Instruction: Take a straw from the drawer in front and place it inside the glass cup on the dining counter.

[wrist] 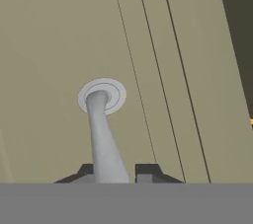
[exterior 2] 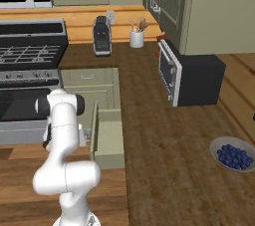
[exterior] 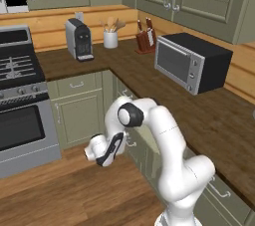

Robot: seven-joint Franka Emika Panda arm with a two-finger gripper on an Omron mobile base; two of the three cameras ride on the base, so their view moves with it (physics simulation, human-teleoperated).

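The sage-green drawer [exterior 2: 110,143] stands pulled partway out of the cabinet run under the dark wooden counter. My gripper [wrist: 116,171] is shut on its silver bar handle [wrist: 103,134], with a dark fingertip on each side of the bar. The drawer's flat front panel [wrist: 54,45] lies just beyond the handle. In the left base view the gripper [exterior: 124,144] sits low against the cabinet fronts, below the bent elbow. What lies inside the drawer cannot be made out, so the straw is hidden. The glass cup and the dining counter are out of view.
A stove [exterior: 17,100] stands to the left of the corner counter. On the counter are a coffee machine [exterior: 78,39], a utensil pot [exterior: 110,38], a knife block [exterior: 146,40] and a toaster oven [exterior: 191,61]. A bowl of blueberries [exterior 2: 233,154] sits at the right.
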